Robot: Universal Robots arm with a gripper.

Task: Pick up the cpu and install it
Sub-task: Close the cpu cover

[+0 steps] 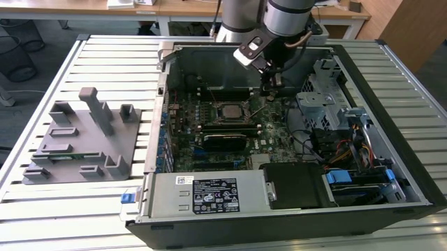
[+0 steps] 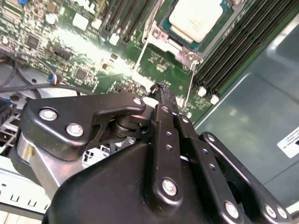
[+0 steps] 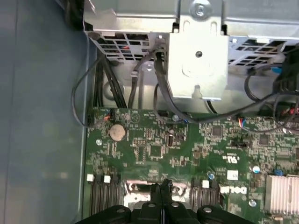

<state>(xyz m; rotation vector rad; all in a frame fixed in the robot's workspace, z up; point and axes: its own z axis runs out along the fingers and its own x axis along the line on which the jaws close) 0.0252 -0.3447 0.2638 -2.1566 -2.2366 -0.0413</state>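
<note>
The cpu (image 1: 229, 111) lies flat in the black socket frame on the green motherboard (image 1: 269, 137), inside the open computer case. Its dull silver top (image 2: 195, 18) also appears in the second wrist view, with a metal bracket around it. My gripper (image 1: 272, 82) hangs over the board toward the exterior view's right of the socket, apart from the cpu. Its two black fingers are pressed together at the tips (image 2: 161, 89) with nothing between them. In the first wrist view the shut fingertips (image 3: 161, 187) point down at the board near a metal bracket.
A grey fixture plate (image 1: 77, 141) with a green memory stick (image 1: 70, 155) lies outside the case at the exterior view's left. A metal drive cage (image 1: 323, 99), cables (image 3: 161, 88) and black memory slots (image 2: 233, 56) surround the gripper. The power supply (image 1: 209, 193) fills the case's front left.
</note>
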